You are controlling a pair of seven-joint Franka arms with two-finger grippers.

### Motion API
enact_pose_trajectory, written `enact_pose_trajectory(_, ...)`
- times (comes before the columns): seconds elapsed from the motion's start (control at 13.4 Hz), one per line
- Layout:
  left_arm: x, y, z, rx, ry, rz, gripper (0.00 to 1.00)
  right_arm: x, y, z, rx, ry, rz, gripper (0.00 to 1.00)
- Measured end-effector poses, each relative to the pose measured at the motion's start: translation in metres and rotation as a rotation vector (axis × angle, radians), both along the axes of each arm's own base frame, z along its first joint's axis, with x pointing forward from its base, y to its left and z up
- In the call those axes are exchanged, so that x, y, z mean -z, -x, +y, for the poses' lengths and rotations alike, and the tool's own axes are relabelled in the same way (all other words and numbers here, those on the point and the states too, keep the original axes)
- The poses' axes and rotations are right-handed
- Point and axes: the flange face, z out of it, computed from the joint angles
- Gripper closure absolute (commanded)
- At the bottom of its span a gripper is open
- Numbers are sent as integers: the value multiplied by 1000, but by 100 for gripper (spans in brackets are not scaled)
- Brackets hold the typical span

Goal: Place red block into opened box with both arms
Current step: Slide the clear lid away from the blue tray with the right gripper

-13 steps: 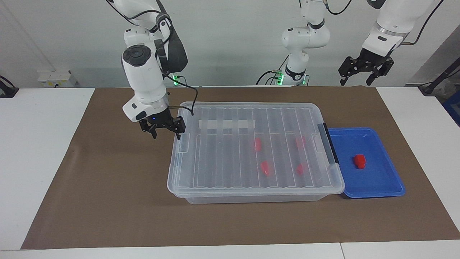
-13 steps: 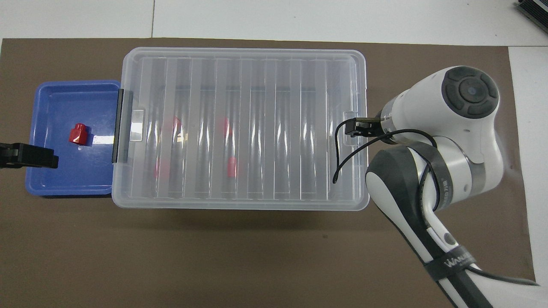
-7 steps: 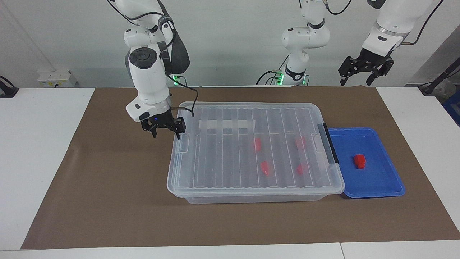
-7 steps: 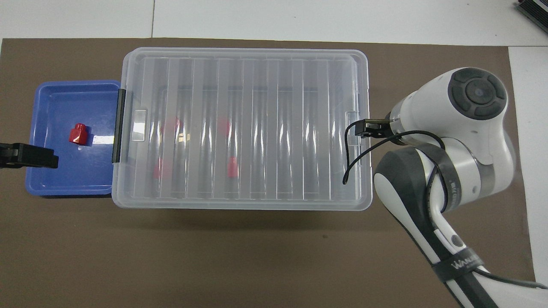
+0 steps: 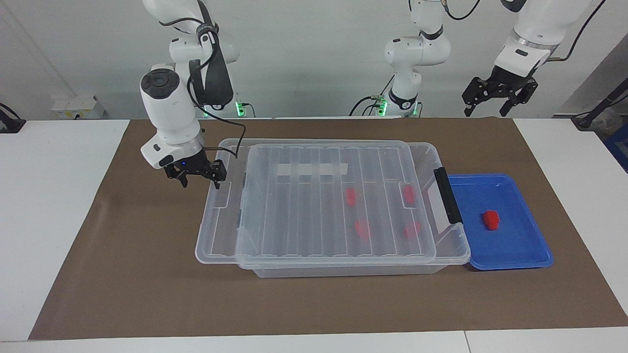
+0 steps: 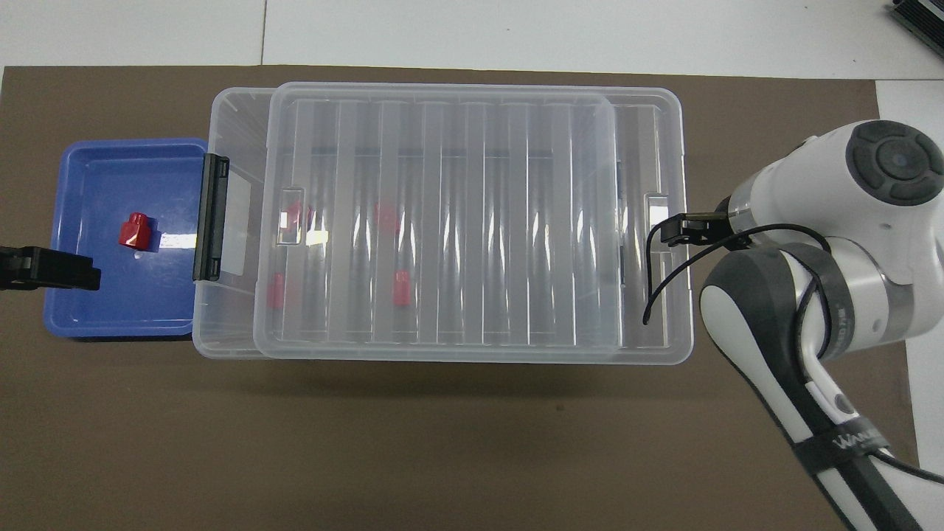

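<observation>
A red block [image 5: 490, 219] [image 6: 135, 230] lies in the blue tray [image 5: 520, 255]. The clear box [image 5: 343, 270] [image 6: 228, 122] stands beside the tray, its dark handle [image 5: 447, 195] at the tray end. Its ribbed lid [image 5: 314, 215] [image 6: 442, 221] sits shifted toward the right arm's end, leaving a strip of the box uncovered by the handle. Several red blocks [image 5: 351, 196] show through the lid. My right gripper [image 5: 198, 182] [image 6: 675, 230] is open, one finger against the lid's overhanging end. My left gripper [image 5: 493, 105] [image 6: 44, 269] hangs open, high over the tray's end of the table.
A brown mat [image 5: 147, 274] covers the table under the box and tray. The blue tray butts against the box's handle end. The right arm's cable loops over the lid's end.
The right gripper has moved toward the right arm's end of the table and the lid has slid with it, uncovering the box by the handle. The left arm has not moved.
</observation>
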Motion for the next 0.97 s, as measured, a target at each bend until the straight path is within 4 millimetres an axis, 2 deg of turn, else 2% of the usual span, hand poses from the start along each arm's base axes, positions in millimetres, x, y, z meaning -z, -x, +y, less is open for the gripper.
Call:
enact_pose_trajectory(0.52, 0, 0, 0, 0, 0, 0, 0, 1, 1, -119, -204, 8, 26, 2)
enact_pose_trajectory(0.82, 0, 0, 0, 0, 0, 0, 0, 2, 4, -147, -319, 11, 33, 2)
enact_pose_trajectory(0.97, 0, 0, 0, 0, 0, 0, 0, 3, 6, -155, -344, 12, 35, 2)
